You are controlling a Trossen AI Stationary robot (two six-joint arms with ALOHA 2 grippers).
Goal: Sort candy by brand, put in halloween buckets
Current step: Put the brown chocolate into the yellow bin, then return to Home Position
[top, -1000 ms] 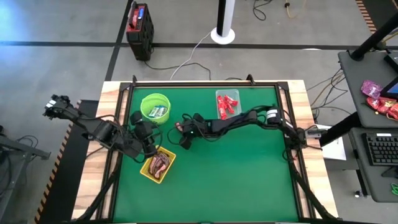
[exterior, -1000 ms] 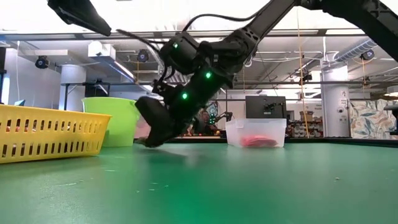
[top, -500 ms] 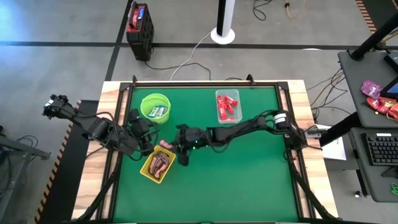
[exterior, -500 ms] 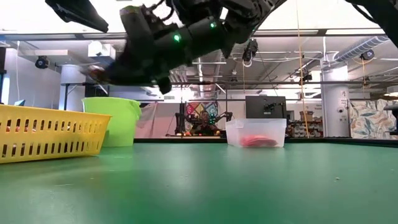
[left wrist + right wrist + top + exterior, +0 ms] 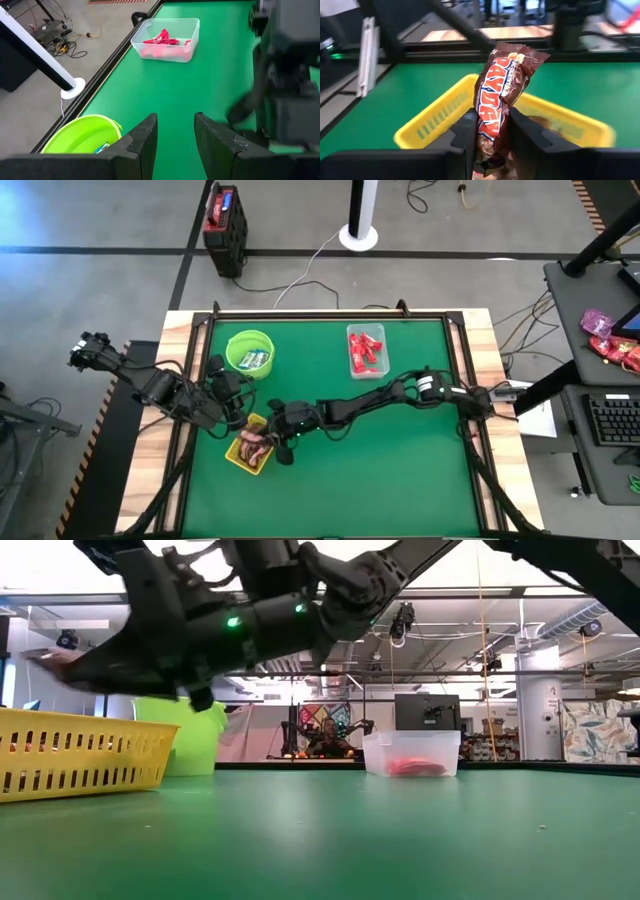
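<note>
My right gripper is shut on a dark brown candy bar with red-and-white lettering. It hangs over the yellow basket, which has several brown bars lying in it. In the low view the gripper is above the basket. My left gripper is open and waits beside the basket and the lime-green bucket, which holds blue-and-white candy. The clear tub with red candy stands at the far side. My right gripper pinches the brown bar by its lower part, one finger on each flat side. The bar's free end sticks out well past the fingertips. It is lifted clear, above the yellow basket.
My right arm stretches across the middle of the green mat from the right edge. The bucket and the tub stand apart along the far side. A black frame rims the mat. Open mat lies near and to the right.
My right gripper has risen from the mat near the table's middle. It has swung toward the left and near edge, carrying the brown bar, and is now over the yellow basket. The bar has been lifted clear of the mat.
</note>
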